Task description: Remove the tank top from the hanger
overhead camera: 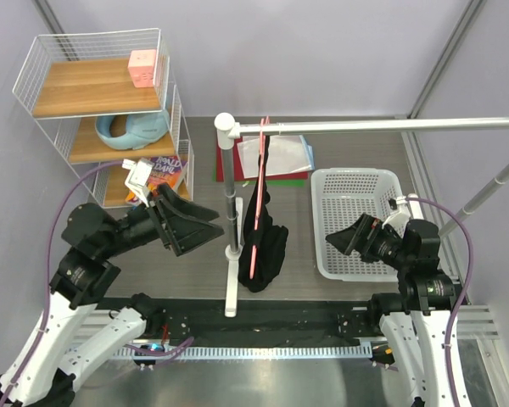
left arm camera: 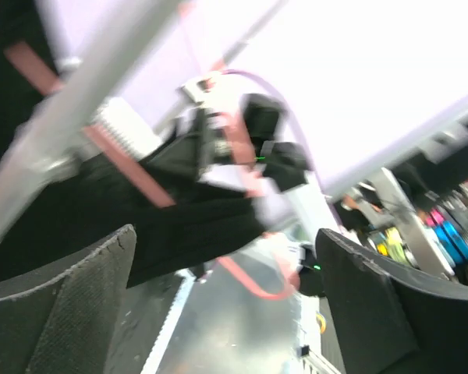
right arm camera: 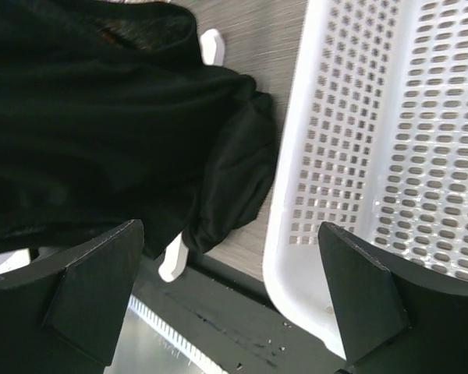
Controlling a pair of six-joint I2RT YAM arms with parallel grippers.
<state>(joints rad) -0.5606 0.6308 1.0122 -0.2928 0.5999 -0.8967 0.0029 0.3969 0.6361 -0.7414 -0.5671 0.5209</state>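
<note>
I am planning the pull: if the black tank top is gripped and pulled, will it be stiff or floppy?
Probably floppy: the tank top hangs in loose folds. Likely light, since the thin pink hanger carries it. The hanger only hooks over the rail, so it may swing along.

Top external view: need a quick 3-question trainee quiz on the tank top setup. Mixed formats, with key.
1. True or false: the tank top hangs on the hanger.
2. Pick one. What sits to the right of the stand? A) a wire shelf B) the white basket C) a book
3. Short answer: are the jaws of the left arm and the right arm open or shut?

Key: 1 true; 2 B; 3 open, both holding nothing.
</note>
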